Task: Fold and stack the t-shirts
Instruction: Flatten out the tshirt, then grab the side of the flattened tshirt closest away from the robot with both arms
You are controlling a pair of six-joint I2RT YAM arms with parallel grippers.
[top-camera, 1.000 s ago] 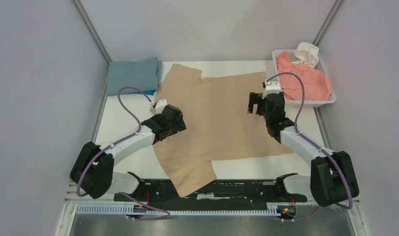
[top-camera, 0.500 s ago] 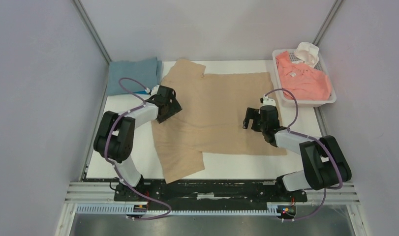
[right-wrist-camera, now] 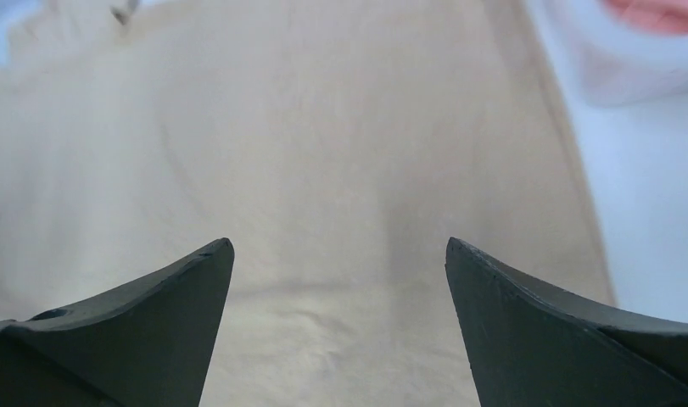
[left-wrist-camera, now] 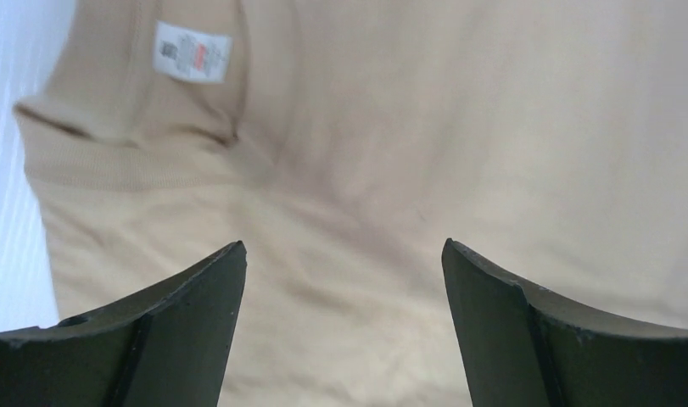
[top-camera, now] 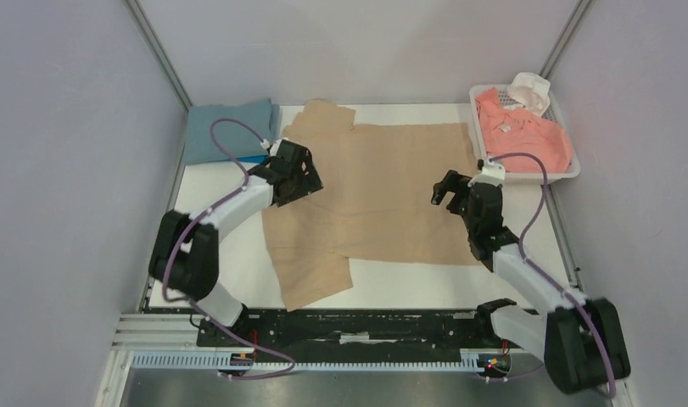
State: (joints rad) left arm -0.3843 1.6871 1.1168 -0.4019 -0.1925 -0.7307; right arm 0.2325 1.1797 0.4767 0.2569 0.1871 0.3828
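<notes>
We see the white worktop with the tan shirt spread flat across its middle, one sleeve reaching the far edge and the other lying toward the near edge. A folded grey-blue shirt lies at the far left corner, just beside the tan sleeve, with a strip of brighter blue cloth showing under its near edge. The basket sits at the far right corner, holding a crumpled pink shirt.

Our left hand hangs over the tan shirt's collar end, fingers spread wide with nothing between them. Our right hand hangs over the shirt's opposite side, near the basket, also spread wide and empty.

A small white label shows inside the collar.
</notes>
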